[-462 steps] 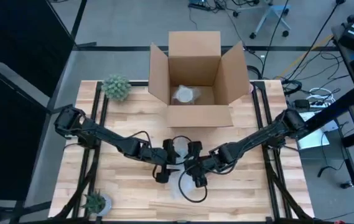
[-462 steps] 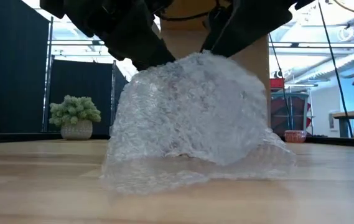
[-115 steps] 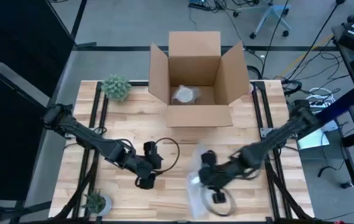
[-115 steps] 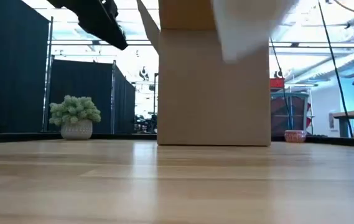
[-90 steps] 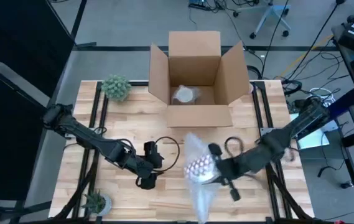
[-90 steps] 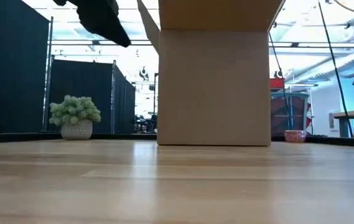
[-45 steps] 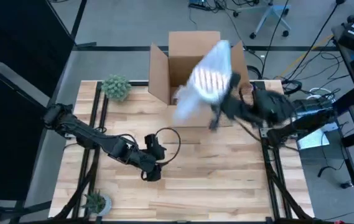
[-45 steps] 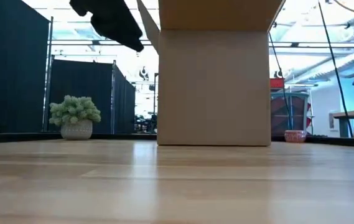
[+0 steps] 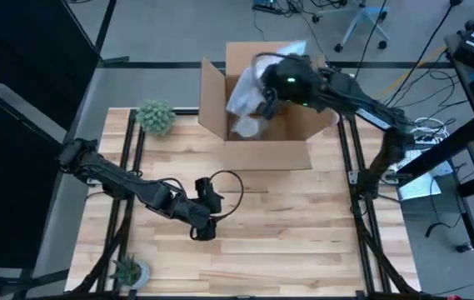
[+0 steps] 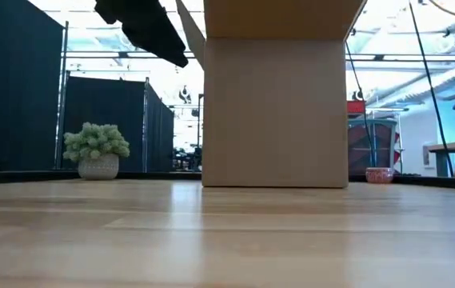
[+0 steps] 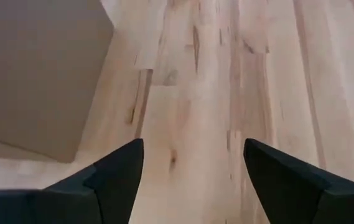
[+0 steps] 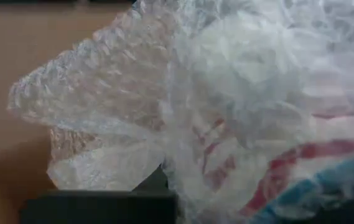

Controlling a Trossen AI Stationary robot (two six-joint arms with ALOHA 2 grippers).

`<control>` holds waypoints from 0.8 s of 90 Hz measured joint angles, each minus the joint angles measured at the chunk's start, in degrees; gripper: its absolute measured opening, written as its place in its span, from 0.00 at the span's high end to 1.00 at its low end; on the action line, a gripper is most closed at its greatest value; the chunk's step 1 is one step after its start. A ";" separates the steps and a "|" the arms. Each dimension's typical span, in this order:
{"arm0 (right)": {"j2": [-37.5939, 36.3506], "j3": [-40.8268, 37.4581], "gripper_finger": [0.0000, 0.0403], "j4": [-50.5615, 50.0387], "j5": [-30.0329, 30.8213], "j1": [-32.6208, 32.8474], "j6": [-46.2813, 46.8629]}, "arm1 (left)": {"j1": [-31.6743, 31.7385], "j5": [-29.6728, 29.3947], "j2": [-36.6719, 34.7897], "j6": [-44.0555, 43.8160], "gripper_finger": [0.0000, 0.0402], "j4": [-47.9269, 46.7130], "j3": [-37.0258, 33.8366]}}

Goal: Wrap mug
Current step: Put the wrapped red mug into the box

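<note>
Landmark: the open cardboard box (image 9: 260, 100) at the far edge of the wooden table (image 9: 303, 225).

Small potted plant (image 9: 128, 270) at the table's near left corner, well apart from the box.

Left gripper (image 9: 206, 218) hangs over the middle of the table, on the near side of the box and a little to its left. In its wrist view the two dark fingers (image 11: 117, 171) stand spread apart with bare wood between them; nothing held. A brown face of the box (image 11: 40, 68) shows beyond the fingers in that view. The low view shows this arm only as a dark shape high up, left of the box front (image 10: 275, 112).

Round green plant in a pale pot (image 9: 156, 117) sits on the table just beyond the box's left flap; the low view has it (image 10: 96, 150) to the box's left.

Right gripper (image 9: 271, 93) is reached in over the box opening from the box's right side. The bubble-wrapped mug (image 9: 249, 87) is at the gripper, above the box interior toward the back wall. The right wrist view is filled with bubble wrap (image 12: 183, 93), red and blue showing through it, brown cardboard behind. Cannot tell how the fingers stand: the wrap hides them.

A second pale wrapped bundle (image 9: 246, 127) lies on the box floor, below the mug.
</note>
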 joint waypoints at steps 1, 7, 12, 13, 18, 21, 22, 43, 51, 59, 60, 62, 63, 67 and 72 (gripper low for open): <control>0.41 0.00 0.94 -0.56 -0.56 -0.29 0.23 | 0.00 0.00 0.00 0.02 0.34 0.00 0.00; 2.93 0.00 0.95 -4.32 -2.13 -2.06 1.30 | 0.00 -0.01 0.00 0.00 0.34 -0.01 0.00; 4.88 0.00 0.95 -7.54 -1.69 -3.74 2.20 | 0.00 -0.02 0.00 -0.04 0.34 -0.02 0.00; 5.28 0.00 0.95 -8.19 -1.59 -4.05 2.40 | 0.00 -0.02 0.00 -0.05 0.34 -0.02 0.00; 7.46 0.02 0.95 -11.08 -1.24 -5.54 3.80 | 0.00 -0.02 0.00 -0.02 0.34 -0.02 0.00; 8.86 0.02 0.95 -12.50 -1.19 -6.40 4.75 | 0.00 -0.02 0.00 0.06 0.34 -0.02 0.00; 9.29 0.02 0.95 -12.95 -1.19 -6.67 5.10 | 0.00 -0.01 0.00 0.10 0.34 -0.02 0.00; 18.11 0.04 0.95 -17.67 -3.57 -8.88 8.43 | 0.00 -0.01 0.00 0.16 0.34 -0.02 0.00; 21.76 0.04 0.95 -16.91 -5.79 -8.69 8.47 | 0.00 -0.01 0.00 0.16 0.34 -0.03 0.00; 24.61 0.05 0.95 -16.22 -8.17 -8.61 8.47 | 0.00 0.00 0.00 0.16 0.34 -0.04 -0.02; 24.90 0.06 0.95 -16.10 -8.37 -8.63 8.47 | 0.00 0.00 0.00 0.16 0.34 -0.04 -0.02; 25.56 0.13 0.95 -15.80 -8.78 -8.66 8.48 | 0.00 0.00 0.00 0.16 0.34 -0.04 -0.02; 25.87 0.15 0.95 -15.59 -8.91 -8.68 8.47 | 0.00 0.00 0.00 0.16 0.34 -0.04 -0.02; 27.21 0.15 0.95 -14.54 -9.42 -8.70 8.49 | 0.00 -0.01 0.00 0.14 0.34 -0.04 -0.02; 28.74 0.09 0.95 -12.91 -9.71 -8.70 8.80 | 0.00 0.00 0.00 0.15 0.34 -0.04 -0.02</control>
